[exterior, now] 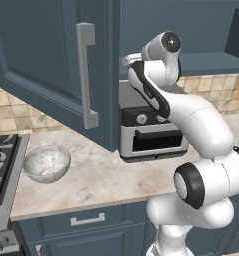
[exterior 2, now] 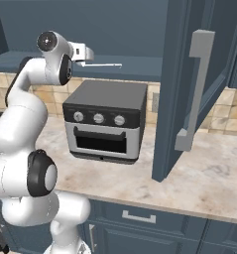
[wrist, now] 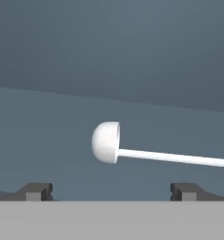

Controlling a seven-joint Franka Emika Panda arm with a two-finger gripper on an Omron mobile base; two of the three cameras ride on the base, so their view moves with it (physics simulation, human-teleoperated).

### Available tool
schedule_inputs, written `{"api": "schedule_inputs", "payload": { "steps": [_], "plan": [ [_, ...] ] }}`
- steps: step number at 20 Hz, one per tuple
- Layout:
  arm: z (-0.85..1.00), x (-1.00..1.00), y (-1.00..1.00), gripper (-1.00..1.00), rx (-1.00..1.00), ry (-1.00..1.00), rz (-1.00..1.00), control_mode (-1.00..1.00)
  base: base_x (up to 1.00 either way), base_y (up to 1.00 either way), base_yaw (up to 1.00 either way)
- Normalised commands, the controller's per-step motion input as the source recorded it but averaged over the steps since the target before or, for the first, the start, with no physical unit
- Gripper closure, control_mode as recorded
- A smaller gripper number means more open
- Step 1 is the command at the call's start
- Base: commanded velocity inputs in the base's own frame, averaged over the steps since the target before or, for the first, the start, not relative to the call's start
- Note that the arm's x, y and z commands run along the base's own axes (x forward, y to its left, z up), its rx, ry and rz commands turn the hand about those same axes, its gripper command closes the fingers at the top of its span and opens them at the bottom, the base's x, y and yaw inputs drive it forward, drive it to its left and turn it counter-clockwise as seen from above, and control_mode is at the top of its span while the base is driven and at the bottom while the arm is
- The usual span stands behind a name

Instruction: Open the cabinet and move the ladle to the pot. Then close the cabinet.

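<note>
— Cabinet (exterior 2: 189, 89)? 
— Door swung wide open, silver handle (exterior 2: 195, 89) sticking out over the counter (exterior 2: 209, 173).
— Ladle (wrist: 132, 149)?
— Lying flat on the cabinet shelf (exterior 2: 135, 67), white cup at 9 o'clock, long stick pointing to 3 o'clock.
— Gripper (wrist: 111, 191)?
— Open wide, holding nothing, near the ladle, tips on both sides.
— Under the shelf?
— Toaster oven (exterior 2: 104, 121) at 6 o'clock.

Cabinet door (exterior 2: 189, 89) swung open, bar handle (exterior 2: 194, 89) facing out. Arm (exterior 2: 28, 114) reaches up into cabinet; gripper (exterior 2: 90, 58) at shelf level, beside ladle (exterior 2: 107, 65) lying flat. Toaster oven (exterior 2: 104, 121) on counter (exterior 2: 209, 173) below.
</note>
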Motion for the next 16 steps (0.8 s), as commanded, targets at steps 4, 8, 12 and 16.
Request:
{"api": "schedule_inputs", "payload": {
  "steps": [4,8,12,16],
  "plan": [
    [-0.20,0.32,0.00,-1.00,0.00,0.00,0.00,-1.00,0.00,0.00,0.00],
    [-0.13,0.26,0.00,-1.00,0.00,0.00,0.00,-1.00,0.00,0.00,0.00],
    [-0.09,0.31,0.00,-1.00,0.00,0.00,0.00,-1.00,0.00,0.00,0.00],
    [-0.06,0.27,0.01,-1.00,0.00,0.00,0.00,-1.00,0.00,0.00,0.00]
  ]
}}
